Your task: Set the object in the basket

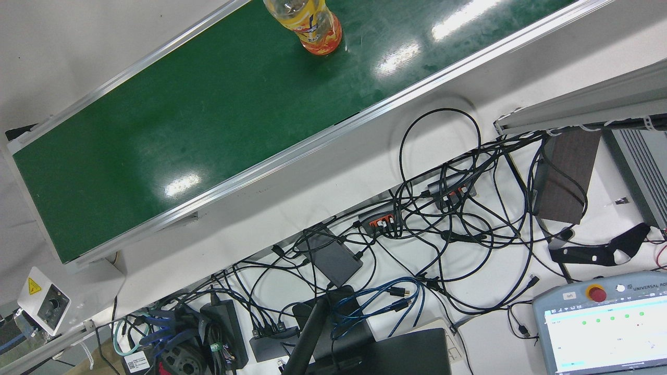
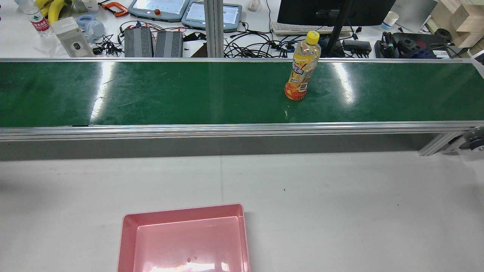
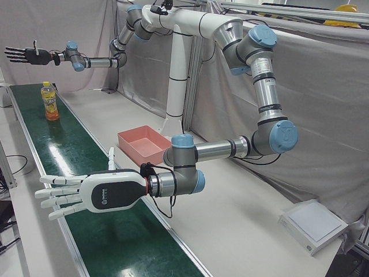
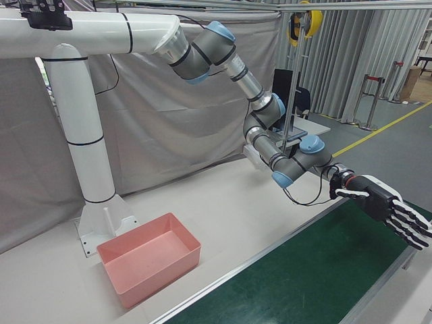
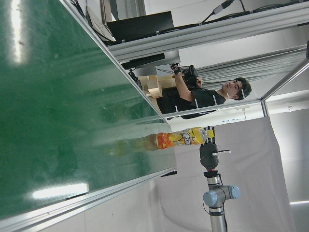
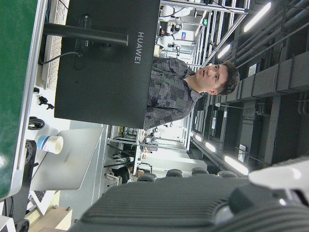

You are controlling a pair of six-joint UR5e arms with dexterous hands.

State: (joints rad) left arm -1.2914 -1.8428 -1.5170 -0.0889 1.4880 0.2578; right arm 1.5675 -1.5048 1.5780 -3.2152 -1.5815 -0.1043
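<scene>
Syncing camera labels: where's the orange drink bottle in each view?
Front view: bottle at top edge, cap cut off.
Rear view: upright, right of centre.
Left-front view: far left, small.
Right-front view: not in it.
Left hand view: sideways, centre.
Right hand view: not in it.
Shared landmark: green conveyor belt.

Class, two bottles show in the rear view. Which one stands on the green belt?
The orange drink bottle with the yellow cap stands upright on the green belt. The clear water bottle with the red label is on the desk beyond it.
</scene>
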